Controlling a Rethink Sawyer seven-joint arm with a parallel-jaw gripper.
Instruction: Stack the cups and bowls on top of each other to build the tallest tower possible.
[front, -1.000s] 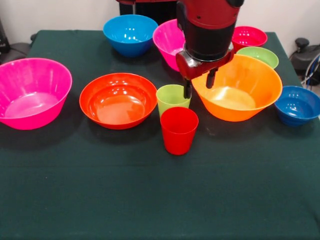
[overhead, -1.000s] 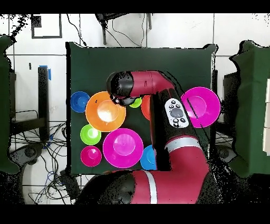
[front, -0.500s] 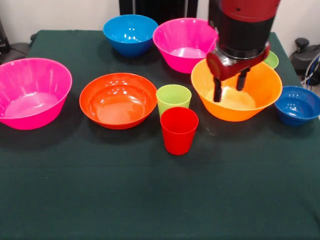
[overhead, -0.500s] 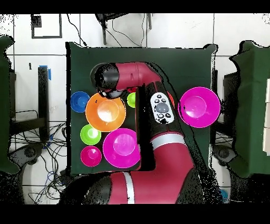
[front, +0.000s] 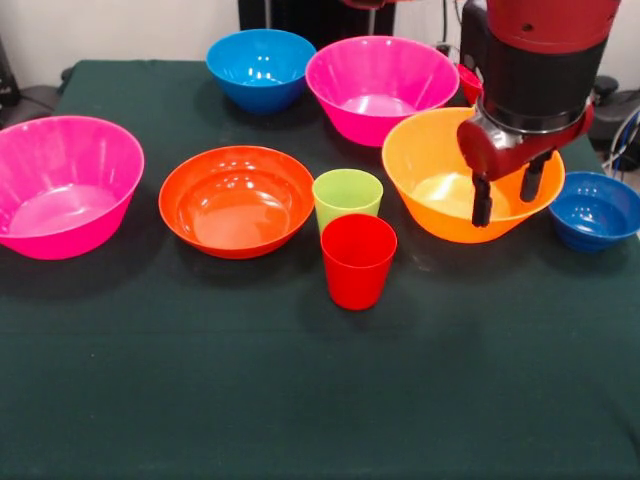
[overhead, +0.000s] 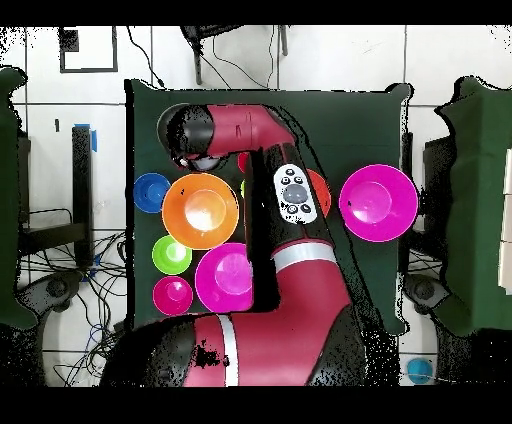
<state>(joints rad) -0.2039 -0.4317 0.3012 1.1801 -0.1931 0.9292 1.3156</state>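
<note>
Cloth of dark green covers the table, and nearest the front-view camera on it stands the smooth red plastic tumbler, upright, with the lime green plastic tumbler just behind it and touching or nearly so. Left of the cups sits the medium red-orange glossy bowl, and further left, cut by the picture's edge, one big pink plastic bowl. To the right, the red and black arm comes down from the top edge, its wrist upright; the gripper hangs with its two dark fingers parted and empty, in front of the near right rim of the big orange plastic bowl, whose right side the wrist partly hides. The small dark blue bowl rests just right of the orange one. Behind are the second big pink bowl and the medium light blue bowl; a sliver of magenta-red shows beside the arm, too little to make out. In the overhead view the arm covers the cups and most of the red-orange bowl, while the small green bowl and small magenta-red bowl lie clear. All stand separately; nothing is stacked.
</note>
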